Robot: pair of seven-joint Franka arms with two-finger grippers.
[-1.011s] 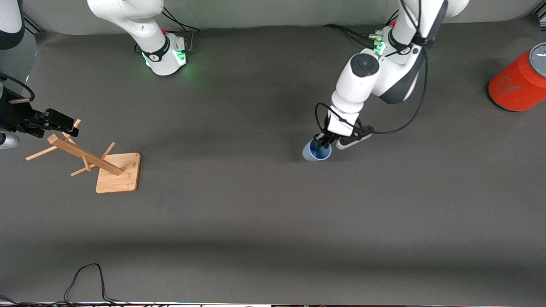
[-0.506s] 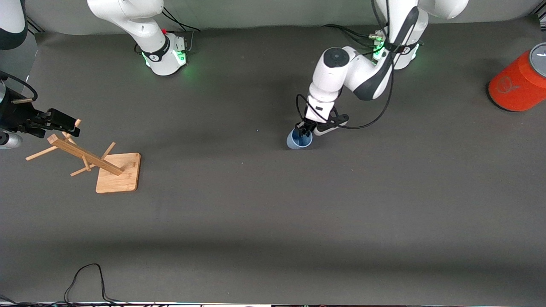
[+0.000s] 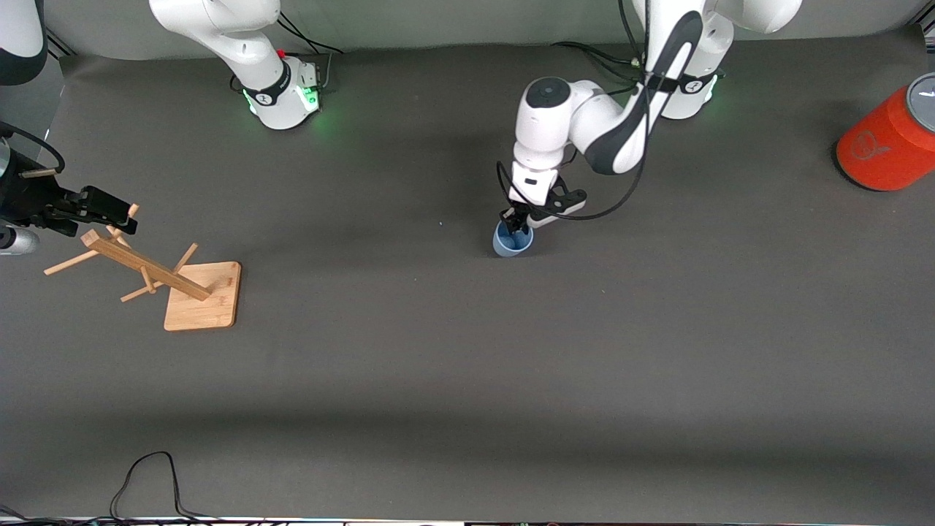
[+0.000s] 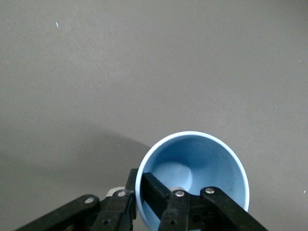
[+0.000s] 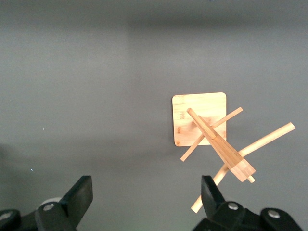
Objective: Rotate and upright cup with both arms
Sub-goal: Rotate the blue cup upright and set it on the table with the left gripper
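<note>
The pale blue cup (image 3: 513,241) stands mouth up near the middle of the table, darker blue inside. My left gripper (image 3: 517,226) is shut on its rim from above, one finger inside and one outside. In the left wrist view the cup (image 4: 202,159) fills the lower part and the left gripper (image 4: 140,192) pinches its wall. I cannot tell whether the cup's base touches the table. My right gripper (image 3: 117,208) is open and empty at the right arm's end of the table, over the wooden rack's pegs; in the right wrist view its fingers (image 5: 79,195) stand wide apart.
A wooden peg rack (image 3: 201,296) stands upright on its square base, also in the right wrist view (image 5: 199,118). An orange-red cylinder with a grey lid (image 3: 887,142) stands at the left arm's end. A black cable (image 3: 146,475) loops at the near table edge.
My left arm has carried the cup toward the right arm's end of the table and away from the front camera, still gripped by the rim. The right arm has not moved.
</note>
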